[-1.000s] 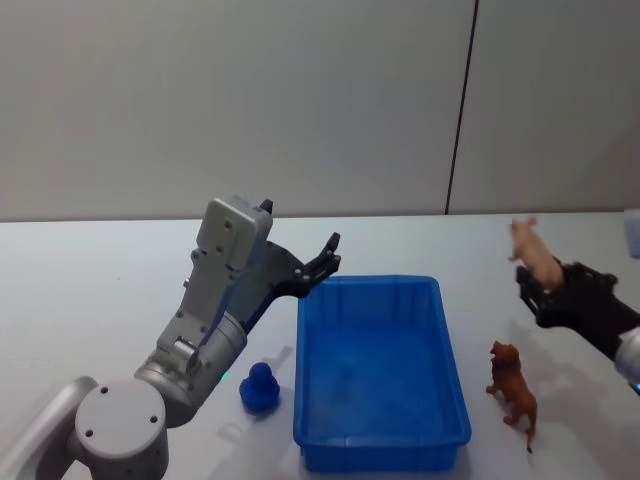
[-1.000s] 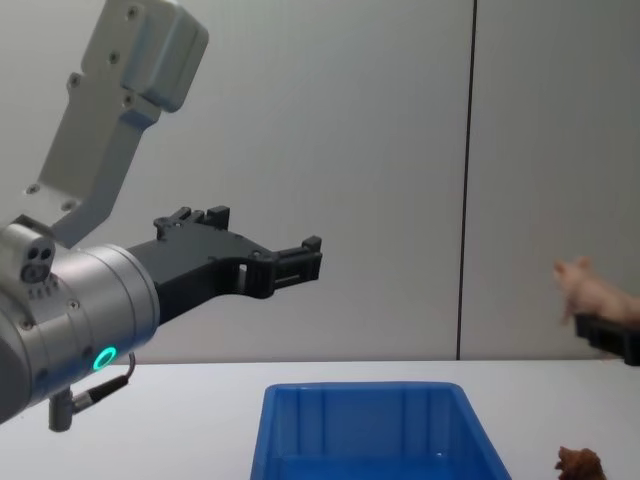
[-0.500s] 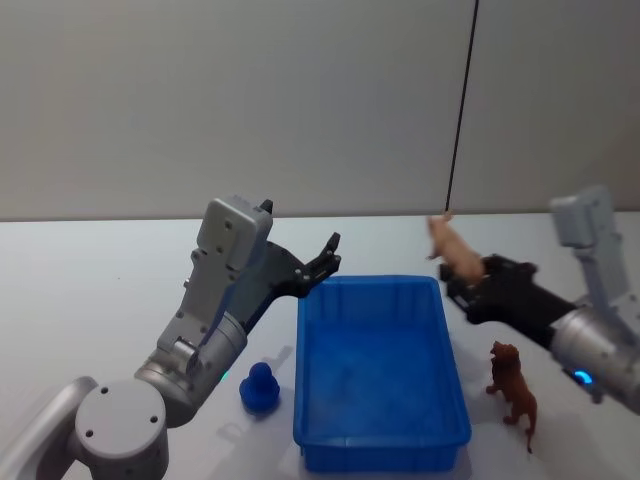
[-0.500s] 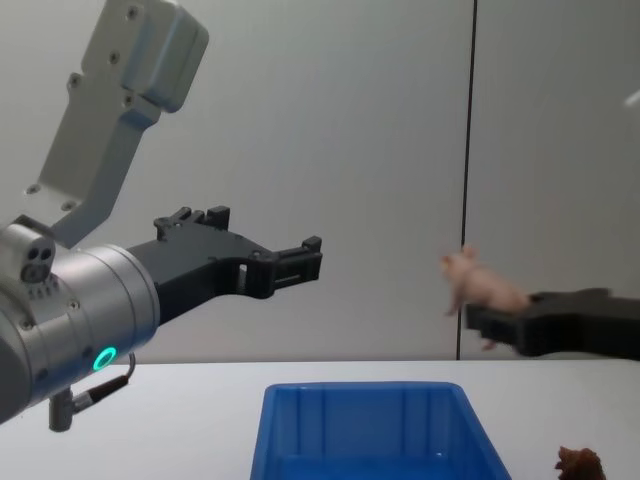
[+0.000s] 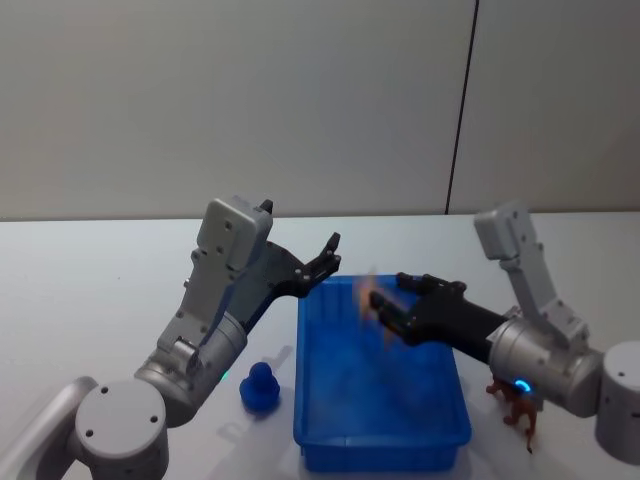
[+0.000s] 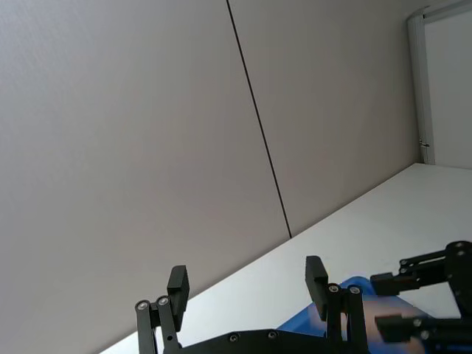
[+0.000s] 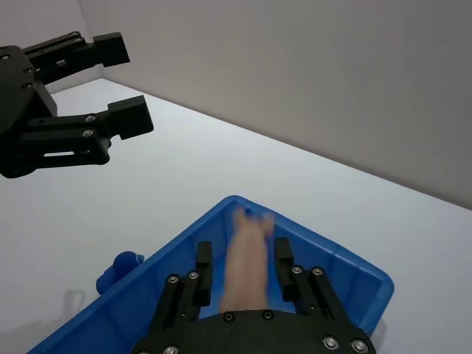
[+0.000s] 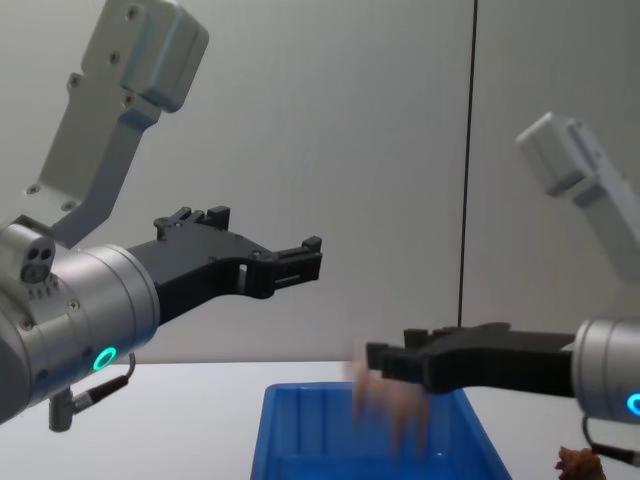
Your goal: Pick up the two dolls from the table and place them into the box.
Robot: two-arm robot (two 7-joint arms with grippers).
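Over the box (image 5: pixel 380 438), in the head view, the right gripper (image 5: pixel 392 302) reaches level with jaws parted, so the pink doll (image 5: pixel 365 290), a pale blur at its tips, should land inside; the brown doll (image 5: pixel 522 418) stands on the table (image 5: pixel 100 300) alongside. Right wrist view: the pink doll (image 7: pixel 247 258) shows between the fingers, seemingly touching neither. Chest view: it smears below them, and the left gripper (image 8: pixel 305 262) hovers open, empty.

Right gripper (image 7: pixel 243 252) at lower centre of frame, fingers (image 7: pixel 203 259) spread; blurred pink doll (image 7: pixel 247 276) between them, over blue box (image 7: pixel 346 273). Left gripper (image 7: pixel 124 81) upper left, fingers parted.
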